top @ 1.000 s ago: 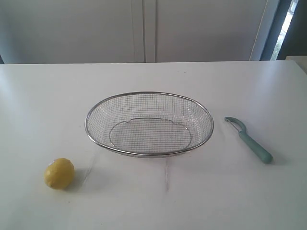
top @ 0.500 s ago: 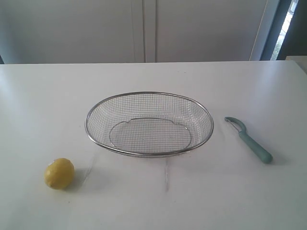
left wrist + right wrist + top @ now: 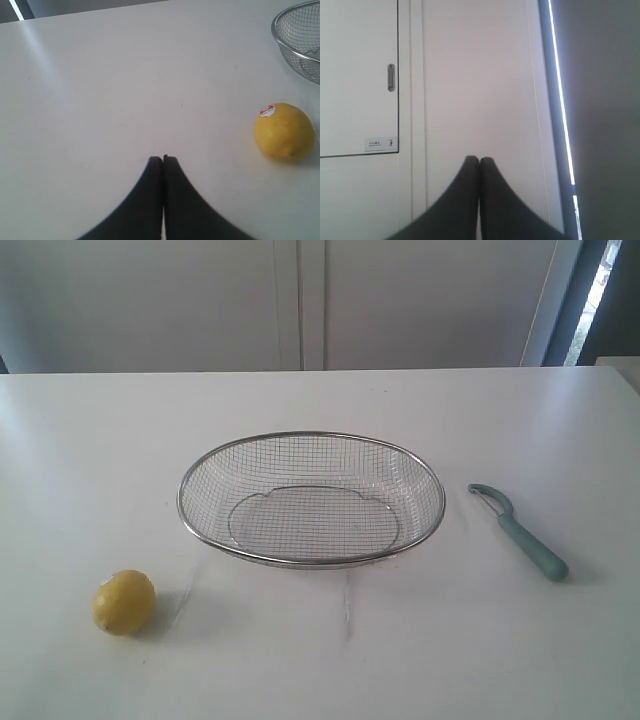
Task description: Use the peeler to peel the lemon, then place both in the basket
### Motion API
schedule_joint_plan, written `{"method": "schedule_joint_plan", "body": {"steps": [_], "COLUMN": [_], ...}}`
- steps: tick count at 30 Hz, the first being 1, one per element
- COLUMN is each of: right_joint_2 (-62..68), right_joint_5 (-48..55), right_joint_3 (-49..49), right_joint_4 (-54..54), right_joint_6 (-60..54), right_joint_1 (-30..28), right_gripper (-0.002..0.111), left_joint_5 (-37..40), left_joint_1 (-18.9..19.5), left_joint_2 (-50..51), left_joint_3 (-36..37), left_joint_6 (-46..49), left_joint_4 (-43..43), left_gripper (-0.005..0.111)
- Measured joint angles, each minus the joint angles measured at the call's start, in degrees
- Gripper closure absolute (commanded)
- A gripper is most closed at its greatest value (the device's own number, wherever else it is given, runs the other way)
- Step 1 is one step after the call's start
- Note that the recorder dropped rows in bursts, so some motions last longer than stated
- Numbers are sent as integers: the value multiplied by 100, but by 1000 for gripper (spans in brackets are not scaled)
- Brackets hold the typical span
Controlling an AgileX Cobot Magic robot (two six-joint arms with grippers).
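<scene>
The yellow lemon [image 3: 124,602] lies on the white table at the front left; in the left wrist view the lemon [image 3: 284,131] carries a small red-and-white sticker. The silver wire basket [image 3: 311,437] stands mid-table, its rim also showing in the left wrist view [image 3: 276,39]. The teal-handled peeler [image 3: 520,531] rests flat to the basket's right. My left gripper [image 3: 163,159] is shut with nothing in it, above bare table and apart from the lemon. My right gripper [image 3: 479,160] is shut and empty, facing a wall. Neither gripper appears in the exterior view.
White cabinet doors [image 3: 300,300] stand behind the table's far edge. The right wrist view shows a door with a metal handle [image 3: 391,77], a small sign [image 3: 381,144] and a bright window strip [image 3: 560,100].
</scene>
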Motion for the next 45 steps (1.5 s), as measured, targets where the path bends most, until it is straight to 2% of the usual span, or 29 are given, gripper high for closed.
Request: {"method": "schedule_joint_plan", "body": {"steps": [13,18,23,30,35,45], "right_joint_2": [0,0,0,46,610,2559], "right_joint_5": [-219,-273,-273,-283,-61,1370], "right_joint_3": [0,0,0,0,-162,-1298], "right_joint_4": [0,196,1063,1361,1390,1410], "right_joint_6": [349,-239,-1027,-1251,-1067,-1043], "right_joint_1": [0,0,0,0,0,0], "right_gripper": [108,108,108,108,108,108], "left_joint_5": [0,0,0,0,0,0], "left_joint_1": [0,0,0,0,0,0], "left_joint_2": [0,0,0,0,0,0], "left_joint_3": [0,0,0,0,0,0], "left_joint_6": [0,0,0,0,0,0], "left_joint_4": [0,0,0,0,0,0], "left_gripper": [107,107,107,107,107,107]}}
